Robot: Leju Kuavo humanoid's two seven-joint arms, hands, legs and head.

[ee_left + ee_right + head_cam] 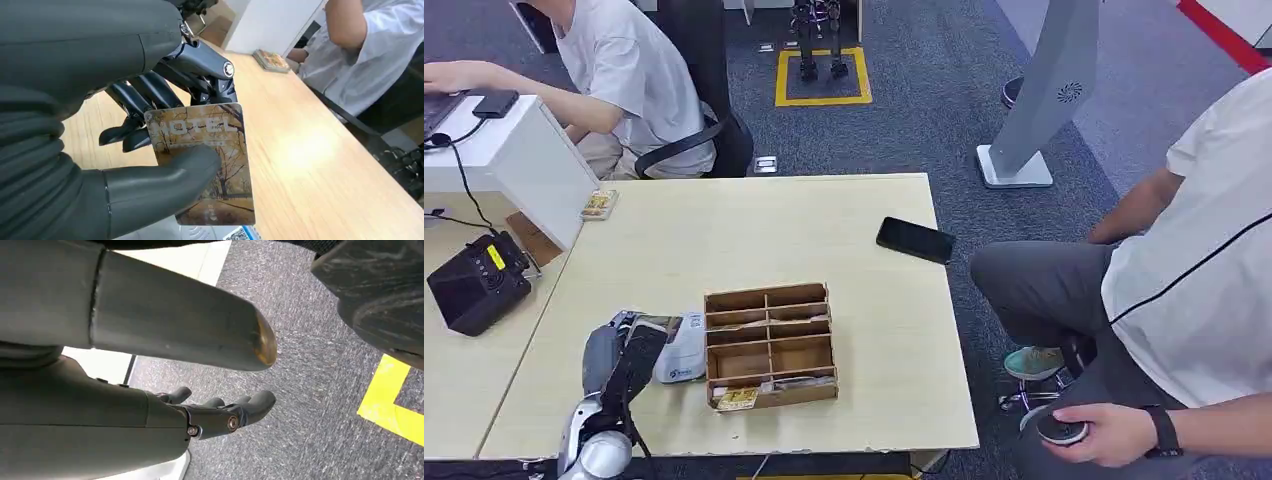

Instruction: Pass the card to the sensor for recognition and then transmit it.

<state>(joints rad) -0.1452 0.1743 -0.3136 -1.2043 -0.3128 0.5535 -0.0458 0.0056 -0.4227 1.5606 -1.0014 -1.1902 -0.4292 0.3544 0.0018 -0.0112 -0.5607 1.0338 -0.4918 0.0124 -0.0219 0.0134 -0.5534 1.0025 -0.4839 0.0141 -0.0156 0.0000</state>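
The left hand [150,145] pinches a card [205,162] between its thick grey thumb and its darker fingers [150,95]. The card shows autumn trees and the word HOTEL across one end. In the head view the left hand [629,345] sits at about seven o'clock on the pale wooden desk [864,330], just left of a white card sensor [682,350], with the card itself showing as a thin brownish strip at the fingertips there. In the left wrist view the top of the sensor [200,233], with a small blue label, peeks out just past the card's edge; whether the card touches it cannot be told.

Just beside the sensor, toward three o'clock, stands a wooden box [769,343] split into compartments, with a second card [737,398] lying in its nearest row. A black phone [915,240] lies near the desk's edge at about two o'clock. A small stack of cards [598,205] rests at ten o'clock, against a white box [524,160]. A black device [479,282] sits on the neighbouring desk at nine o'clock.

The right hand [220,415] hangs over grey carpet with a yellow floor marking [395,400], its fingers spread loosely and holding nothing.

One person [629,75] sits at eleven o'clock. Another person [1184,280] sits at three o'clock, holding a round black object [1061,430].
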